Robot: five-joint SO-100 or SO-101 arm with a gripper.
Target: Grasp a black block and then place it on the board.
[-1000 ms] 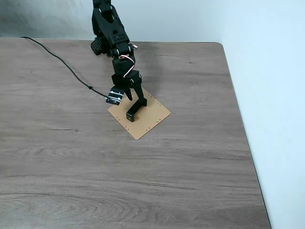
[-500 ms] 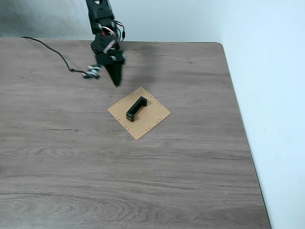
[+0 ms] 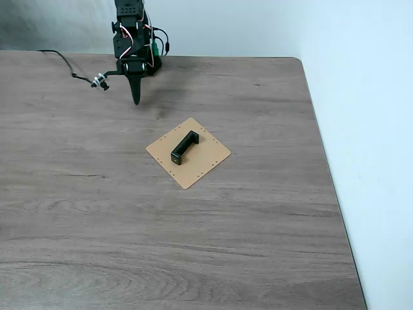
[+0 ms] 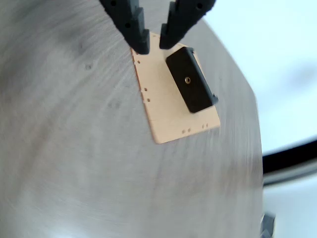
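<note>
Block: black block [image 3: 184, 147] lies flat on board [image 3: 205, 163].
Jaws: gripper [image 3: 136, 100] nearly closed, empty, raised above worktop [image 3: 193, 245], well apart.

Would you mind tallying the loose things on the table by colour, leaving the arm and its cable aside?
Black: 1, the black block, lying on the board.
Tan: 1, the board, flat on the wood-grain table.
Total: 2.
</note>
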